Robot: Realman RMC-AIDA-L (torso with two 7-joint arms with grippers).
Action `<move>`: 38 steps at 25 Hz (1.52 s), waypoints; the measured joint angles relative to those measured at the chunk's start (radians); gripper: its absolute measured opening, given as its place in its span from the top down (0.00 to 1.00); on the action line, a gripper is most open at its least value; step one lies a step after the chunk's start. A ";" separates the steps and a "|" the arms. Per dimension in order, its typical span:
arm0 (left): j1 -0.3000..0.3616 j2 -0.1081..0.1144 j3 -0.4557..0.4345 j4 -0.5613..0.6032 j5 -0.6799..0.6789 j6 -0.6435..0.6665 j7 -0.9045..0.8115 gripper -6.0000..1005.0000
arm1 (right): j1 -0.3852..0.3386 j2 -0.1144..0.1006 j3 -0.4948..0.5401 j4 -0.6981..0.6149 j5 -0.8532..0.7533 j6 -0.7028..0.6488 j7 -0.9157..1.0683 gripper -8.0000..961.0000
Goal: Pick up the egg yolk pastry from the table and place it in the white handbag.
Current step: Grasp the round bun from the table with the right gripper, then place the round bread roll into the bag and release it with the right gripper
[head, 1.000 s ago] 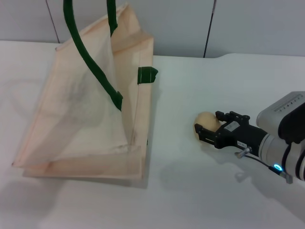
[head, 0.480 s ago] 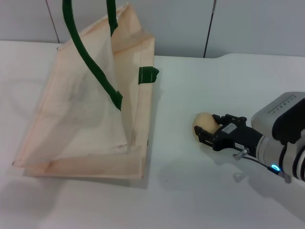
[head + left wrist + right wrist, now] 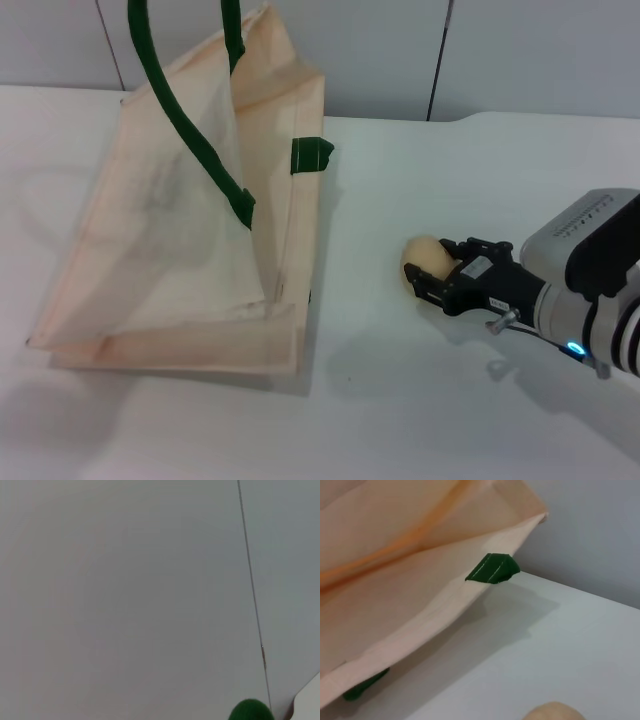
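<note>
The right tool (image 3: 432, 277) is seen low over the desk (image 3: 420, 400) at the right of the scene, its black fingers (image 3: 428, 290) set on either side of the egg yolk pastry (image 3: 424, 259), which rests on the desk; the pastry is gripped. The left tool is not shown in any view.

The desk is a plain white surface, backed at its far edge by a pale grey panelled wall (image 3: 520, 50) with thin dark seams.

To the left of the pastry, well apart from it, the white handbag (image 3: 190, 230) is propped up on the desk, its mouth held open and its dark green handles (image 3: 185, 120) drawn upward out of view. A small green tab (image 3: 311, 156) is seen on the bag's right edge. Only bare desk is seen between pastry and bag.
</note>
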 joint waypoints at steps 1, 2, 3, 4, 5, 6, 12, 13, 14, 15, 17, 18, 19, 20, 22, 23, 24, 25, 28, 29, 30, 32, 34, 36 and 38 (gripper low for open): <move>0.000 0.000 0.000 0.000 0.000 0.000 0.000 0.87 | 0.000 -0.001 0.002 0.001 0.000 0.003 0.000 0.39; 0.001 0.000 0.000 0.000 0.000 0.000 0.000 0.87 | 0.000 -0.002 0.004 0.002 -0.001 0.004 0.000 0.39; 0.001 0.000 -0.001 0.000 0.000 0.000 0.000 0.87 | 0.000 -0.002 0.005 0.005 -0.001 0.004 -0.001 0.39; 0.001 0.000 -0.001 0.000 0.000 0.000 0.000 0.87 | 0.000 -0.004 0.006 0.009 -0.001 0.005 -0.003 0.39; 0.001 0.000 -0.001 0.000 0.000 -0.001 0.000 0.87 | 0.000 -0.006 0.006 0.015 -0.001 0.006 -0.004 0.39; 0.001 0.000 -0.001 0.000 0.000 -0.001 0.000 0.87 | 0.000 -0.009 0.007 0.024 -0.001 0.007 -0.005 0.39; -0.003 0.000 -0.002 0.000 -0.001 -0.001 0.000 0.87 | 0.000 -0.028 0.011 0.054 -0.001 0.023 -0.008 0.43; -0.003 0.000 -0.002 0.000 -0.003 -0.001 0.000 0.87 | 0.000 -0.029 0.012 0.053 -0.001 0.023 -0.008 0.43; -0.003 0.000 -0.002 0.000 -0.005 -0.001 0.000 0.87 | 0.000 -0.029 0.012 0.052 -0.001 0.023 -0.008 0.44; -0.003 0.000 -0.002 0.000 -0.006 -0.001 0.000 0.87 | 0.000 -0.029 0.013 0.052 -0.001 0.023 -0.008 0.44; -0.002 0.000 -0.002 0.000 -0.007 -0.001 0.000 0.87 | 0.000 -0.033 0.021 0.053 -0.001 0.032 -0.009 0.45; -0.001 0.000 -0.002 0.000 -0.007 -0.001 0.001 0.87 | 0.000 -0.038 0.034 0.053 -0.001 0.052 -0.009 0.45; -0.001 -0.001 -0.002 0.000 -0.007 -0.001 0.001 0.87 | -0.002 -0.042 0.051 0.053 -0.001 0.080 -0.009 0.45; -0.001 -0.001 -0.002 0.000 -0.007 -0.001 0.001 0.87 | -0.003 -0.047 0.073 0.052 -0.001 0.121 -0.009 0.46; -0.002 -0.001 0.000 0.000 -0.008 -0.001 0.001 0.87 | -0.007 -0.051 0.118 0.045 -0.001 0.190 -0.009 0.46; -0.003 -0.001 0.004 0.000 -0.008 -0.001 0.002 0.87 | -0.007 -0.052 0.134 0.042 -0.001 0.216 -0.009 0.47; -0.003 -0.001 0.004 0.000 -0.008 -0.001 0.002 0.87 | -0.007 -0.053 0.144 0.042 -0.001 0.227 -0.009 0.47; -0.003 0.000 0.006 0.000 -0.008 -0.001 0.004 0.87 | -0.007 -0.053 0.151 0.045 -0.001 0.237 -0.010 0.47; -0.005 -0.001 0.008 0.000 -0.008 -0.001 0.007 0.87 | -0.002 -0.053 0.176 0.049 -0.007 0.304 -0.012 0.47; -0.007 -0.001 0.007 0.000 -0.008 -0.001 0.007 0.87 | -0.001 -0.052 0.195 0.048 -0.017 0.344 -0.011 0.47; -0.010 -0.001 0.007 0.000 -0.008 -0.001 0.007 0.87 | 0.001 -0.049 0.215 0.045 -0.029 0.374 -0.009 0.47; -0.015 -0.001 0.008 0.000 -0.011 -0.001 0.007 0.87 | 0.010 -0.039 0.237 0.042 -0.063 0.403 -0.005 0.48; -0.016 -0.001 0.009 0.000 -0.015 -0.001 0.007 0.87 | 0.027 -0.021 0.244 0.041 -0.109 0.410 -0.002 0.48; -0.019 -0.001 0.009 0.000 -0.018 -0.001 0.006 0.87 | 0.051 -0.002 0.245 0.037 -0.160 0.411 -0.002 0.48; -0.023 0.000 0.009 0.004 -0.019 -0.001 0.004 0.87 | 0.081 0.022 0.250 0.019 -0.209 0.415 -0.002 0.48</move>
